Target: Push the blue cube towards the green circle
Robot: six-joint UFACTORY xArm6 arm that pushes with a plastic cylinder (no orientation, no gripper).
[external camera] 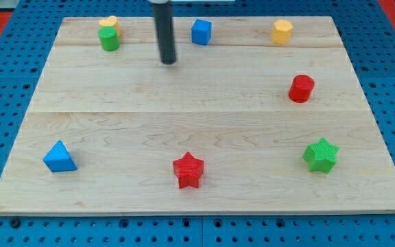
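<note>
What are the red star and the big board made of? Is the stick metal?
The red star looks like matte plastic, maybe 3D-printed: solid colour, faint ridges. The board looks like pale wood: grain lines and plank seams show. The rod ending in my tip, left of the blue cube, is dark and smooth; metal or plastic, I can't tell.

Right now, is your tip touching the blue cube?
Apart. The camera view shows bare wood between my tip and the blue cube; the tip sits to the cube's left and lower in the view.
</note>
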